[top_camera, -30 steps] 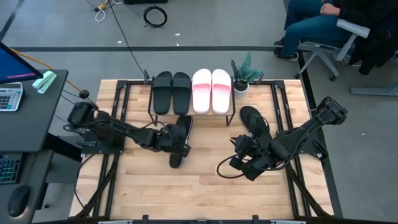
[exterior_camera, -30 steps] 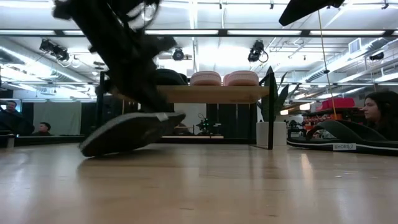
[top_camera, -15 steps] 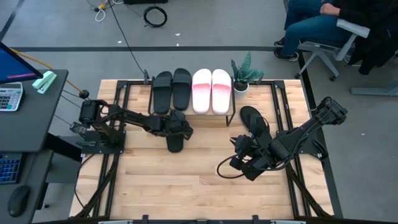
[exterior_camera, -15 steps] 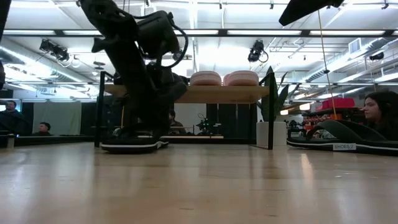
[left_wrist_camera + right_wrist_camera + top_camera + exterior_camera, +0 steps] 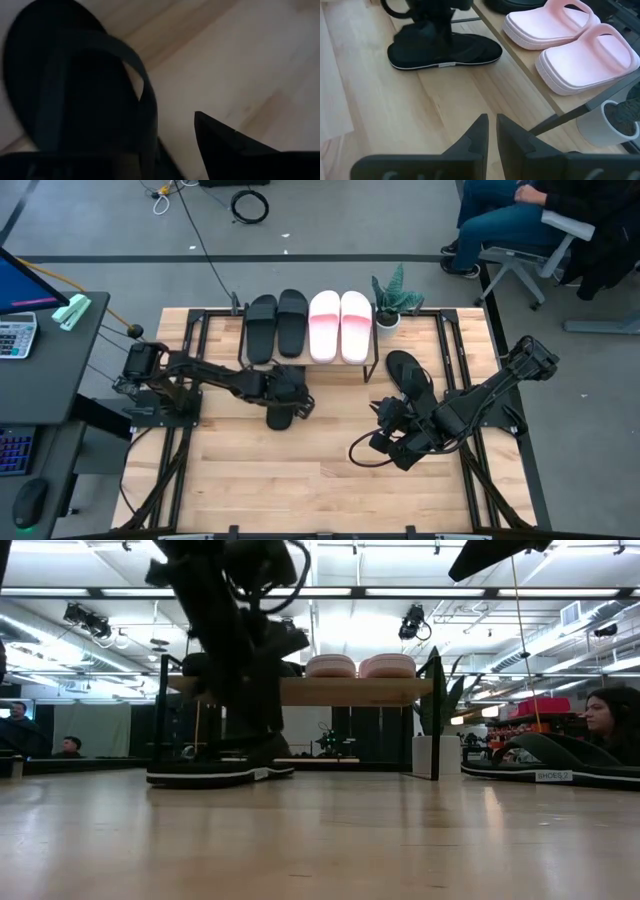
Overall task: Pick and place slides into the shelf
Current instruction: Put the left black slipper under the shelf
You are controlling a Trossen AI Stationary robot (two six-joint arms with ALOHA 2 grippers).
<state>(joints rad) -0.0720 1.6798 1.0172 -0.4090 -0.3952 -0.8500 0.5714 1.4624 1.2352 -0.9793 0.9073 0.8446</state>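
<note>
the left hand [image 5: 283, 395] is low over the worktop [image 5: 300, 480], just in front of the shelf [image 5: 340, 366], right at a black flip-flop [image 5: 280, 412] that lies flat on the wood. in the left wrist view one finger [image 5: 225, 145] stands clear of the flip-flop's strap [image 5: 145, 100] with bare wood between them, so the fingers are apart and nothing is clamped. in the low view the flip-flop [image 5: 215, 772] rests sole-down on the worktop with the arm standing over it.

on the shelf sit two black slides [image 5: 277, 323] side by side and two pink slides [image 5: 340, 324] next to them, with a small potted plant [image 5: 392, 298] by the shelf's right end.

the second flip-flop [image 5: 410, 375] lies on the worktop to the right of the shelf, near the right arm. the right hand [image 5: 385, 442] waits high over the worktop in front of it, fingers [image 5: 477, 135] nearly together with only a thin gap, holding nothing.

a person sits on a chair beyond the far right corner.
</note>
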